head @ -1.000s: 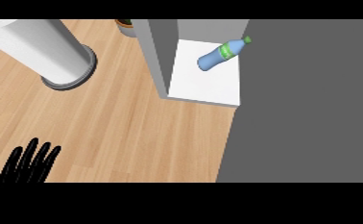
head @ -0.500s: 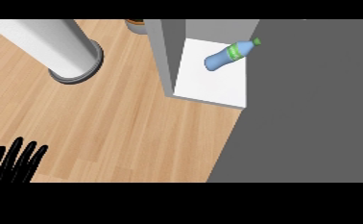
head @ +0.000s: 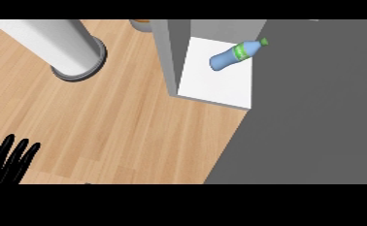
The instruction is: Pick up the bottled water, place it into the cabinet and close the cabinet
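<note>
Bottled water (head: 235, 55): 1 blue bottle with green label and green cap, lying tilted on the white floor of the cabinet (head: 215, 82), cap toward the upper right, base toward the lower left. Nothing touched it.

Cabinet: grey side wall at its left, standing open toward the viewer; a broad grey door panel (head: 308, 118) filled the view's right side.

Left hand (head: 16, 159): black, at the lower left edge of the view, fingers straight and pointing up, spread slightly, holding nothing. It lay well apart from the bottle, which sat far up and to the right across the wooden floor (head: 129, 123).

Right hand: not seen.

Other items: 1 grey-white cylinder (head: 61, 43) with a dark round base, standing on the floor at upper left; 1 small orange-brown object (head: 141, 23), partly cut off at the top edge behind the cabinet wall.
</note>
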Controlling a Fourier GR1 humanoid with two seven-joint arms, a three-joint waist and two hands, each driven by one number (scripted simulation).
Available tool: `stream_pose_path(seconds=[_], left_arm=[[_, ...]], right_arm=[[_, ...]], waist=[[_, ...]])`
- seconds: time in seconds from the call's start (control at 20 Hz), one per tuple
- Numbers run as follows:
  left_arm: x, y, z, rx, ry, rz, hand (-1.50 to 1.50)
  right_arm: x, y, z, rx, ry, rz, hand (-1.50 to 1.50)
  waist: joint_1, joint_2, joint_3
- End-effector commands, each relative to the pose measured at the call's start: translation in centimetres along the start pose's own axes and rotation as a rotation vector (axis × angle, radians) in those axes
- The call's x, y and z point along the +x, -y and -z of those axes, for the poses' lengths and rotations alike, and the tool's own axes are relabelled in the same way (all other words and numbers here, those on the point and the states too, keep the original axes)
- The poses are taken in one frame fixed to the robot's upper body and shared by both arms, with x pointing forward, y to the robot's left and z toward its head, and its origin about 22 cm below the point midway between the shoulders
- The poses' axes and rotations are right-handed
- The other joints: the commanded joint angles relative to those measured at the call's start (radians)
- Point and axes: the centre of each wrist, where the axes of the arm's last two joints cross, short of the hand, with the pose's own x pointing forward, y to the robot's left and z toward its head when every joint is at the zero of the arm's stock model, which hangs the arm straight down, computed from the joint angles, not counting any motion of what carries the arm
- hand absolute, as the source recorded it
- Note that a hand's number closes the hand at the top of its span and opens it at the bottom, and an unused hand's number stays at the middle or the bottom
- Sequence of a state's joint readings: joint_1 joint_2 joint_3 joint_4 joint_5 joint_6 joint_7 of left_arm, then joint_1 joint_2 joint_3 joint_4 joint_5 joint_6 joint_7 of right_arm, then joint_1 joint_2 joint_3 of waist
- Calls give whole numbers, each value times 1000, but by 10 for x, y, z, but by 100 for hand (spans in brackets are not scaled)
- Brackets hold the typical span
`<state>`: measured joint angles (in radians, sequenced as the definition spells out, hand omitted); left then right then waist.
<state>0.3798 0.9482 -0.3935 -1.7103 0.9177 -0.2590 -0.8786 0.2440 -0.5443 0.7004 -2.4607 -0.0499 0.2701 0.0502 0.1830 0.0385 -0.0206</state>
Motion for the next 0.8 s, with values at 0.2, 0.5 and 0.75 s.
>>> stream_pose_path(seconds=[0.2,0.5,0.75], left_arm=[[7,-4,7,-19,25,-8,-150],[14,-14,8,-19,27,7,-150],[11,-9,6,2,23,-14,-150]], right_arm=[[-28,-1,27,-129,-53,212,150],[-44,14,48,-107,-49,353,150],[-65,56,69,-224,-95,334,150]], waist=[[13,18,6],[27,22,10],[-7,3,13]])
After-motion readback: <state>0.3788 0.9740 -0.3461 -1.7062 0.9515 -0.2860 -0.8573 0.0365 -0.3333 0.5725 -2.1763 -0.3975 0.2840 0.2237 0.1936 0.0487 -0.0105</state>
